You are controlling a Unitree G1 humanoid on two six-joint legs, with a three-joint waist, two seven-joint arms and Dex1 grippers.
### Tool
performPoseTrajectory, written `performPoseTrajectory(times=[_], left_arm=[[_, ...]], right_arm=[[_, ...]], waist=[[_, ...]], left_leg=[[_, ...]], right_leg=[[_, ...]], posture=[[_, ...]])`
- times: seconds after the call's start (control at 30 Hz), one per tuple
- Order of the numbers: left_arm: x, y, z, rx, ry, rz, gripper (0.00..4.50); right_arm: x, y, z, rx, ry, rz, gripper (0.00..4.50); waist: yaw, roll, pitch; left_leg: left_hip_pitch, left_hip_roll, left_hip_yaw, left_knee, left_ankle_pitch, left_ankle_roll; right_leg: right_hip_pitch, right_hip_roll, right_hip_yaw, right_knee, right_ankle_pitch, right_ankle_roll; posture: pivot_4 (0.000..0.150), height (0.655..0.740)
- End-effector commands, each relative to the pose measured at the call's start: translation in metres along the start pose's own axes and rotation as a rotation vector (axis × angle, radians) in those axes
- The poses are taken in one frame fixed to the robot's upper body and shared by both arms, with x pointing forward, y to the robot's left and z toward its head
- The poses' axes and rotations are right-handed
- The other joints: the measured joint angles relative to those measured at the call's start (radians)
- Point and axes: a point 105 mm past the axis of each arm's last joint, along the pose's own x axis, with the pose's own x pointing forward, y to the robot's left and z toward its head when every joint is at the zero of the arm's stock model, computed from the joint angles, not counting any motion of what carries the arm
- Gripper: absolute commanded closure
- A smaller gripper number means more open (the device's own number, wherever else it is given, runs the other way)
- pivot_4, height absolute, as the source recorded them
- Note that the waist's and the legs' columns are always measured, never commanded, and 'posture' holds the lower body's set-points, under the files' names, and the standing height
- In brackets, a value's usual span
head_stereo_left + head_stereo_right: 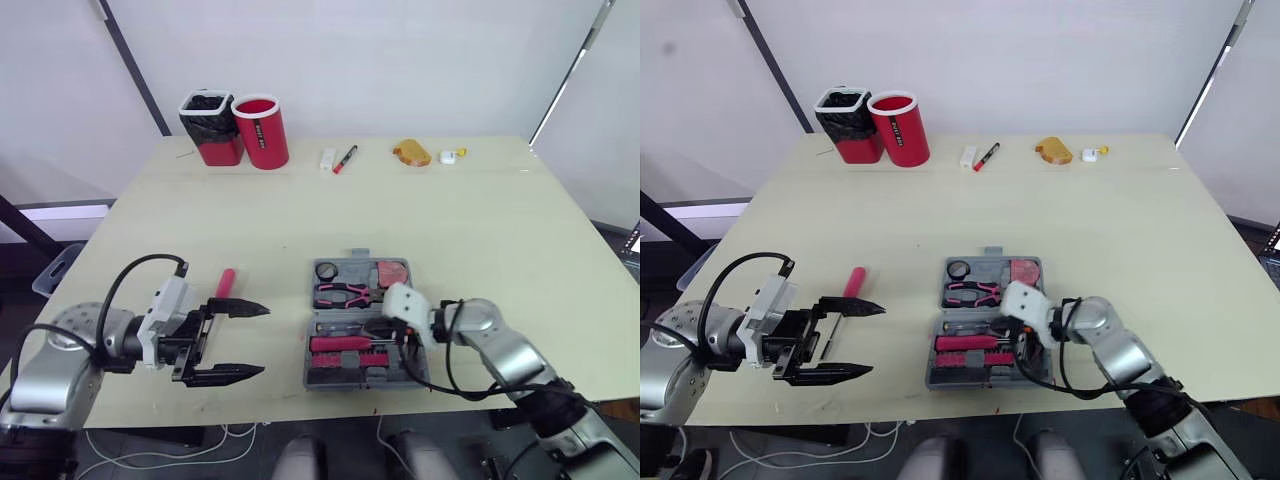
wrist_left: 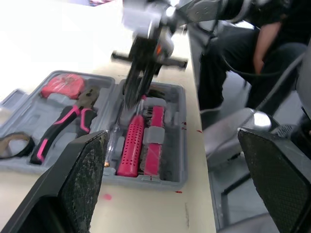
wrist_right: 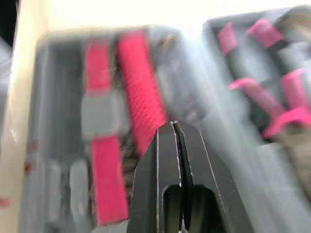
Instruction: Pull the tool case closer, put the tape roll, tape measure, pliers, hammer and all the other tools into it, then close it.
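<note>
My right gripper (image 3: 174,126) pressed together over the open tool case (image 1: 312,362), near the front edge of the table (image 1: 480,220) — pliers (image 1: 342,293) inside, my left gripper (image 1: 262,340) spread wide, beside a pink tool (image 1: 225,283).

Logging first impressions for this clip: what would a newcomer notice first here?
The open grey tool case near the front edge of the table, packed with pink tools, with the right gripper shut over its near half. To its left, the open left gripper hovers beside a pink-handled tool lying on the table.
</note>
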Motion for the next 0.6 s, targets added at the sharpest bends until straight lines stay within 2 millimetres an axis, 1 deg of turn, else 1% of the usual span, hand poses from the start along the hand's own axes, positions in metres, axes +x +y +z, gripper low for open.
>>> performPoseTrajectory(times=[0.03,0.07,0.1,0.13,0.17,0.27,0.37,0.43,0.47,0.5,0.53,0.6], left_arm=[[-0.008,0.004,0.004,0.014,-0.028,0.108,0.0],[-0.011,0.006,-0.003,0.012,-0.019,0.161,0.0],[-0.014,0.008,-0.01,-0.006,-0.011,0.216,0.0],[-0.016,0.008,-0.014,-0.018,-0.006,0.25,0.0],[-0.02,0.01,-0.019,-0.04,-0.013,0.3,0.0],[-0.028,0.012,-0.025,-0.078,-0.039,0.403,0.0],[-0.041,0.01,-0.04,-0.152,-0.07,0.549,0.0],[-0.049,0.007,-0.05,-0.182,-0.066,0.627,0.0],[-0.055,0.006,-0.054,-0.19,-0.067,0.679,0.0],[-0.06,0.006,-0.057,-0.201,-0.071,0.723,0.0],[-0.064,0.006,-0.06,-0.206,-0.076,0.767,0.0],[-0.072,0.005,-0.067,-0.208,-0.074,0.848,0.0]], right_arm=[[-0.027,-0.013,0.008,0.002,-0.1,-0.14,4.48],[-0.039,-0.021,0.007,0.002,-0.14,-0.226,4.48],[-0.053,-0.024,-0.002,0.027,-0.134,-0.287,4.48],[-0.062,-0.025,-0.008,0.044,-0.127,-0.323,4.48],[-0.073,-0.024,-0.016,0.072,-0.124,-0.362,4.48],[-0.096,-0.024,-0.03,0.127,-0.127,-0.447,4.48],[-0.129,-0.019,-0.057,0.171,-0.07,-0.573,4.48],[-0.146,-0.015,-0.067,0.21,-0.065,-0.636,3.96],[-0.153,-0.012,-0.072,0.222,-0.062,-0.662,3.62],[-0.159,-0.009,-0.075,0.232,-0.059,-0.683,3.08],[-0.163,-0.006,-0.078,0.248,-0.067,-0.694,2.72],[-0.173,-0.001,-0.085,0.269,-0.063,-0.73,1.55]], waist=[[0.002,0.0,0.0],[0.004,0.0,0.0],[0.005,0.0,0.0],[0.008,0.0,0.0],[0.009,0.0,0.0],[0.014,0.0,0.0],[0.016,0.0,0.0],[0.016,0.0,0.0],[0.016,0.0,0.0],[0.016,0.0,0.0],[0.017,0.0,-0.001],[0.017,-0.001,-0.001]], left_leg=[[0.0,0.0,0.0,0.0,0.0,0.0],[0.0,0.0,-0.001,0.0,0.0,0.0],[0.0,0.0,0.0,-0.001,0.0,0.0],[0.0,0.0,0.0,-0.001,0.0,0.0],[0.0,-0.001,0.0,-0.001,0.0,0.0],[0.0,0.0,0.001,0.0,0.0,0.0],[0.003,0.0,0.001,0.0,0.0,0.0],[0.003,0.0,0.001,0.0,0.0,0.0],[0.003,0.0,0.001,0.0,0.0,0.0],[0.003,0.0,0.002,0.0,0.0,0.0],[0.003,0.0,0.002,0.0,0.0,0.0],[0.003,0.0,0.002,0.0,0.0,0.0]], right_leg=[[0.0,0.0,0.0,0.0,0.0,0.0],[0.0,0.0,0.0,0.0,0.0,0.0],[0.0,0.0,0.0,-0.001,0.0,0.0],[0.0,0.0,0.0,0.0,0.0,0.0],[0.0,-0.001,0.0,-0.001,0.0,0.0],[0.0,-0.001,0.0,-0.001,0.0,0.0],[0.002,0.0,0.001,0.0,0.0,0.0],[0.002,0.0,0.001,0.0,0.0,0.0],[0.002,0.0,0.001,0.0,0.0,0.0],[0.002,0.0,0.002,0.0,0.0,0.0],[0.002,0.0,0.002,0.0,0.0,0.0],[0.002,0.0,0.002,0.0,0.0,0.0]], posture=[[0.15,0.74],[0.15,0.74],[0.15,0.74],[0.15,0.74],[0.15,0.74],[0.15,0.74],[0.15,0.74],[0.15,0.74],[0.15,0.74],[0.15,0.74],[0.15,0.74],[0.15,0.74]])
